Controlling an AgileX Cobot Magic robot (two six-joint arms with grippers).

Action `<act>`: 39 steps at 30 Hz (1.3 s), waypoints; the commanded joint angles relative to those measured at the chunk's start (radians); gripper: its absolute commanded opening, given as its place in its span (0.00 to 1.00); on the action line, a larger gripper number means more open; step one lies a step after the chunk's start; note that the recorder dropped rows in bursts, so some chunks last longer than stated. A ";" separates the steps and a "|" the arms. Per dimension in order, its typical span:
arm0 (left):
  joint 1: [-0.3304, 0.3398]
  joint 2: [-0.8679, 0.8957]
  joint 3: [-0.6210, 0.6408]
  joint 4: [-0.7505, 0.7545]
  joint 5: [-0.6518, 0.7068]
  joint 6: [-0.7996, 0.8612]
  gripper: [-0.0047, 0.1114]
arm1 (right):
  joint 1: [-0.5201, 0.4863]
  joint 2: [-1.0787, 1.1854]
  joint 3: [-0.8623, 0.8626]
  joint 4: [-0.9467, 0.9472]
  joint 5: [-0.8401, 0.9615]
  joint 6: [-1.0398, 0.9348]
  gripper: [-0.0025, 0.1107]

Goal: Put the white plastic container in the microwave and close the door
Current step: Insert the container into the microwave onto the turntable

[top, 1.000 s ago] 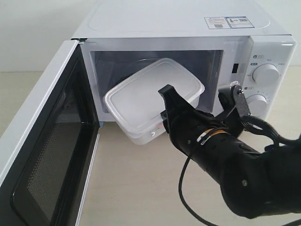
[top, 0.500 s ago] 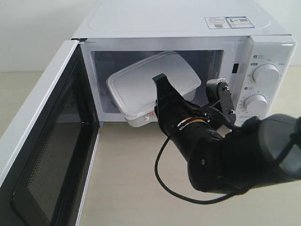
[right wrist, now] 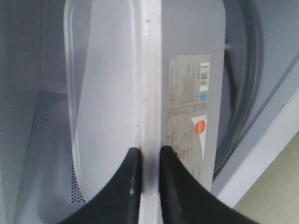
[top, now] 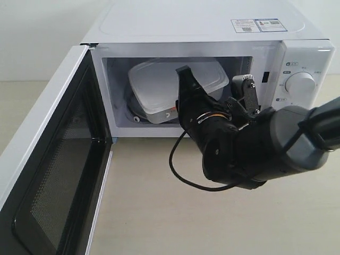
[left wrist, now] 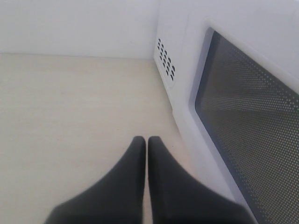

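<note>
txt: none legible | container label [right wrist: 188, 112] blurred | microwave stickers [top: 255, 25] too sm.

The front camera looks slightly down into the open microwave [top: 202, 26]. The left wrist camera faces the outside of the door [left wrist: 247, 116], close up. The right wrist camera looks inside, very near the box [right wrist: 107, 93], which the front camera also sees.

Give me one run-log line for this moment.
right gripper: shut on white plastic container, tilted inside microwave | left gripper: shut, empty | door: open
</note>
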 commanded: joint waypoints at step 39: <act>0.002 -0.003 0.004 -0.003 -0.004 -0.012 0.07 | -0.006 0.064 -0.091 0.000 -0.004 -0.065 0.29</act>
